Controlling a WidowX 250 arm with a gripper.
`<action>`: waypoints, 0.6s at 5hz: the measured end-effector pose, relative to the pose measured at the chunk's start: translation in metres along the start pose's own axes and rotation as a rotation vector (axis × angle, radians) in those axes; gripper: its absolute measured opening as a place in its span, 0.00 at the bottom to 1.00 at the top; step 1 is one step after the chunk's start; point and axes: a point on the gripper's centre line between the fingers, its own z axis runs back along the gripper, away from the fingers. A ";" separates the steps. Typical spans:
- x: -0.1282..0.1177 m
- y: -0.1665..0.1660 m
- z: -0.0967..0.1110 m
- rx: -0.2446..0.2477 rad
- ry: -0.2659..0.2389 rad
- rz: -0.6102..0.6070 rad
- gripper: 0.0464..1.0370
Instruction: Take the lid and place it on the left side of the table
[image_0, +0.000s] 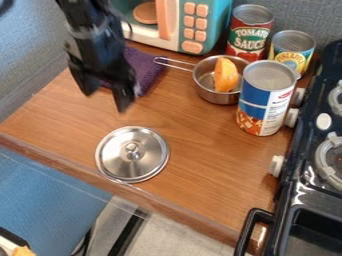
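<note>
My gripper (105, 100) hangs above the upper left part of the wooden table (200, 170), its two fingers apart and nothing between them. Below it and slightly to the right, a round silver metal lid (119, 159) with a small knob on top lies flat near the table's front edge. Air separates the gripper from the lid.
Behind the gripper lies a purple cloth (145, 67), with a toy microwave (194, 22) at the back. A small pot (214, 95) holding an orange piece (226, 75) stands beside several cans (266, 100). A black stove (307, 165) borders the right side.
</note>
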 end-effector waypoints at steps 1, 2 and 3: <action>-0.009 -0.017 -0.019 0.026 0.034 -0.040 0.96; -0.018 -0.030 -0.036 0.043 0.069 -0.073 0.96; -0.020 -0.032 -0.042 0.045 0.080 -0.077 0.96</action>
